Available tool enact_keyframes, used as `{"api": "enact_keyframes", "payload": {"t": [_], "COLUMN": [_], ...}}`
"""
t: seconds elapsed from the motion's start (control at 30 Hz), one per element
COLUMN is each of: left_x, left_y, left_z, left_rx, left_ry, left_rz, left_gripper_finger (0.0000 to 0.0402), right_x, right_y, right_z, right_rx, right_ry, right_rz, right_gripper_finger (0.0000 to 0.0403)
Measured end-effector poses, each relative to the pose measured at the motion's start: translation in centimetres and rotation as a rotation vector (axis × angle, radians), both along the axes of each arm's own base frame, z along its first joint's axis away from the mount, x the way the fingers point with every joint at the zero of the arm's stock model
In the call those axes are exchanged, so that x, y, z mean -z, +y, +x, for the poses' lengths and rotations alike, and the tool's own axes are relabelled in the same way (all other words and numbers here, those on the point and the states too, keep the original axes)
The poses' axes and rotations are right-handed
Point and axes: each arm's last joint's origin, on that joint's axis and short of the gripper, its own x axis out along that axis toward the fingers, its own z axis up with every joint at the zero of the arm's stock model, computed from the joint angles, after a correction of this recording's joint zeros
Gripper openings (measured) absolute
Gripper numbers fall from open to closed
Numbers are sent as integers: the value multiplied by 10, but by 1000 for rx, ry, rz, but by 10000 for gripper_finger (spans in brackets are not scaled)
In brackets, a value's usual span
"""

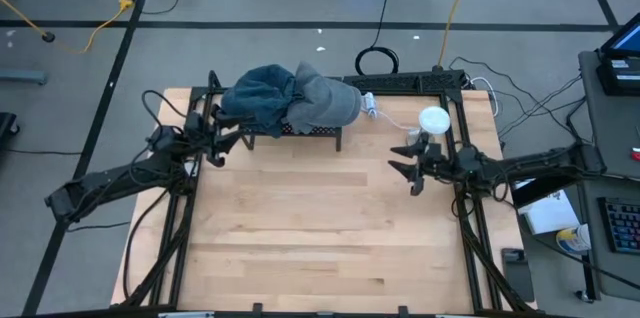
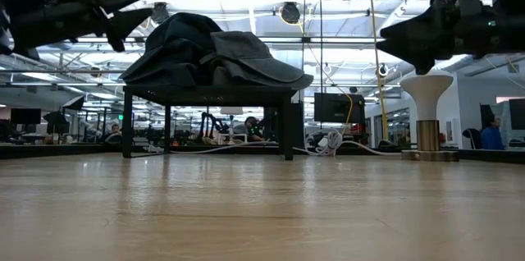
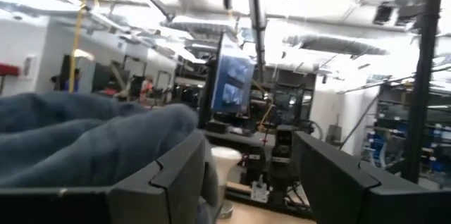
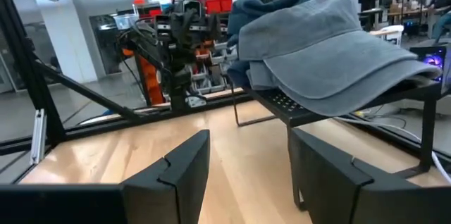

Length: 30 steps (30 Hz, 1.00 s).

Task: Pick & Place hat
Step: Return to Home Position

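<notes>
A grey cap (image 1: 322, 105) lies on a low black rack (image 1: 300, 130) at the table's far edge, partly over a darker blue hat (image 1: 258, 98); the right wrist view shows the grey cap (image 4: 331, 37) with its brim hanging past the rack's edge. A white stand (image 1: 433, 121) rises at the far right. My left gripper (image 1: 226, 143) hovers open just left of the rack, near the blue hat (image 3: 84, 136). My right gripper (image 1: 410, 168) is open too, held above the table right of centre, facing the rack.
A white cable and small plug (image 1: 369, 105) lie beside the rack on the far side. The black frame (image 1: 470, 208) runs along the table's left and right edges. Bare wood (image 1: 320, 228) spreads across the middle and near half of the table.
</notes>
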Motion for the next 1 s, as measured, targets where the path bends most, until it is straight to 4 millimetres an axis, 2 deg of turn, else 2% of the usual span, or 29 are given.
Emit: {"api": "enact_keyframes", "payload": {"t": [0.27,0.5,0.83,1.0], "left_x": [-5,-2,-1,-2], "left_y": [-2,-1,-5,-7], "left_z": [-7,-11,-19,-22], "left_rx": [14,-67,-118,-144], "left_ry": [-39,-20,-22,-2], "left_rz": [23,-42,-62,-76], "left_gripper_finger": [218,218,218,218], "right_x": [-1,-1,-1,8], "right_y": [-1,-2,-5,-5], "right_z": [-7,-16,-33,-39], "right_rx": [49,52,156,159], "right_ry": [5,16,12,113], "right_rz": [-12,-21,-12,-1], "right_gripper_finger": [187,187,187,187]}}
